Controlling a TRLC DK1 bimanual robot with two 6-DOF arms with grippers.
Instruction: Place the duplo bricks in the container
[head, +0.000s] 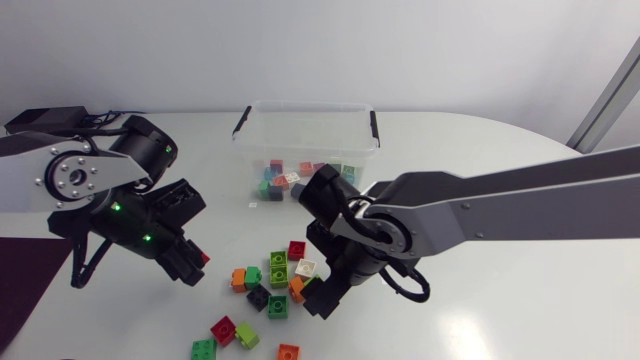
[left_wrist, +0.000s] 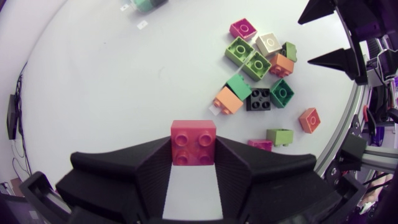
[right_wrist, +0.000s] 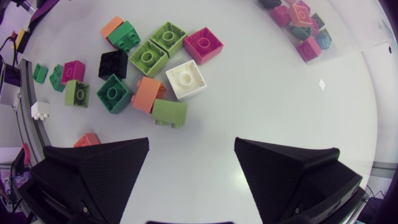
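Left hand (left_wrist: 193, 163) grasps a red duplo brick (left_wrist: 193, 142). Right hand (right_wrist: 191, 149) hangs released near loose bricks (right_wrist: 149, 59). The clear container (head: 305, 108) sits at twelve o'clock on the counter (head: 480, 160).

A white table (head: 520, 300) – its far right edge curves round. A small white tag (head: 252, 203) lies flat on it, left of middle, toward the far side. A black box (head: 45, 120) sits far left.

Smooth white table (head: 520, 300) with a faint sheen. The red brick (left_wrist: 193, 142) and loose duplo bricks (right_wrist: 148, 57) are glossy moulded plastic. The container (head: 310, 130) is clear, shiny plastic. The right claw (right_wrist: 191, 149) is matt black and finely dimpled. The right arm (head: 520, 205) looks like satin grey metal, perhaps painted.
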